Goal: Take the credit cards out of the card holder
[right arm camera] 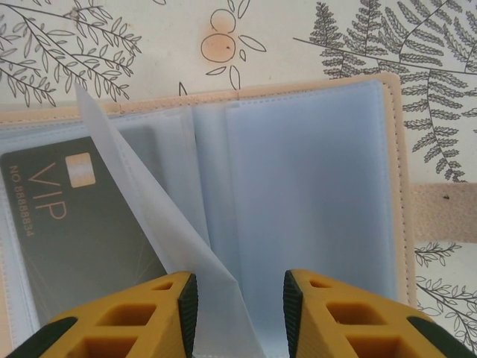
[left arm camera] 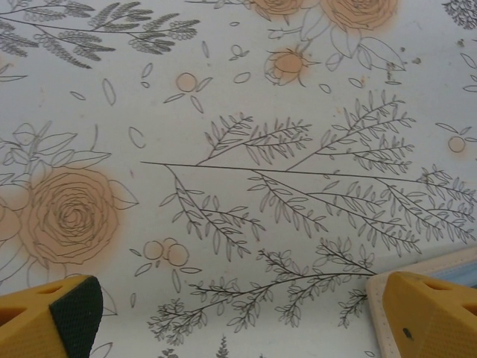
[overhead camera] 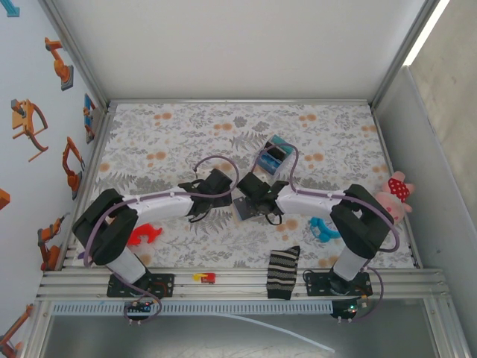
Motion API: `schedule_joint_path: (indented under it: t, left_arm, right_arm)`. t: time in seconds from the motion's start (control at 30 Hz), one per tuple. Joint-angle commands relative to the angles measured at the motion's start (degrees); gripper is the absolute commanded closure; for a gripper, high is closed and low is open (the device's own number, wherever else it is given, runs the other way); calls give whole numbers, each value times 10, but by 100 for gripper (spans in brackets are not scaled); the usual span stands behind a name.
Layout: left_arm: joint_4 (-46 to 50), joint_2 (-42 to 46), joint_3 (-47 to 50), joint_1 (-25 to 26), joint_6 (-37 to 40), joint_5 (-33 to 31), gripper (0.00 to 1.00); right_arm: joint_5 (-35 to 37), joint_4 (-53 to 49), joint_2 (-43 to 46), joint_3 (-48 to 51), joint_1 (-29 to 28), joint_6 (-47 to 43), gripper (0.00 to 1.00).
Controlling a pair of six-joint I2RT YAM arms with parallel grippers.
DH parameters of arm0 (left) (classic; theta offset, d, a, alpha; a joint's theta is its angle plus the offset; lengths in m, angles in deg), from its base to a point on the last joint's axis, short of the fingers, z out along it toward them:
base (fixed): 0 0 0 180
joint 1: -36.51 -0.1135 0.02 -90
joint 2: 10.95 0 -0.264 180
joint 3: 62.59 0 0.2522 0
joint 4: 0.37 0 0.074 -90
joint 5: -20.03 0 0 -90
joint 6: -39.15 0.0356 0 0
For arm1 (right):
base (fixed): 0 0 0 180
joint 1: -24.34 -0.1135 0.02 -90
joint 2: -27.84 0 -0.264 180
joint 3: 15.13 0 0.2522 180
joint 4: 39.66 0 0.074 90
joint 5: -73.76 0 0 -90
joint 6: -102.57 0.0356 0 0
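Note:
The card holder lies unfolded on the floral cloth, tan rim around light blue sleeves. A grey-green credit card marked VIP sits in its left panel. A clear sleeve page stands up slanted from the spine. My right gripper hovers over the holder's near edge, open, and the page leans against its left finger without being pinched. My left gripper stands wide open over bare cloth. Its right finger is over the holder's tan edge. The two grippers meet mid-table, left and right.
A blue, teal and black block sits just behind the grippers. A red toy lies front left and a blue ring-shaped toy front right. A striped sock hangs over the front edge. A pink plush is at the right wall.

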Motion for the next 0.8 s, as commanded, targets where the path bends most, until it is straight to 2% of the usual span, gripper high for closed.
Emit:
schedule_joint_path:
  t: [0.0, 0.4, 0.77]
  left_arm:
    - [16, -19, -24, 11, 23, 6, 3]
    - [26, -100, -82, 49, 37, 13, 3]
    - [38, -138, -123, 64, 59, 8, 3]
  right_arm:
    - [10, 7, 24, 11, 8, 14, 64]
    - [-14, 32, 42, 34, 24, 26, 64]
    - [27, 29, 162, 95, 49, 52, 64]
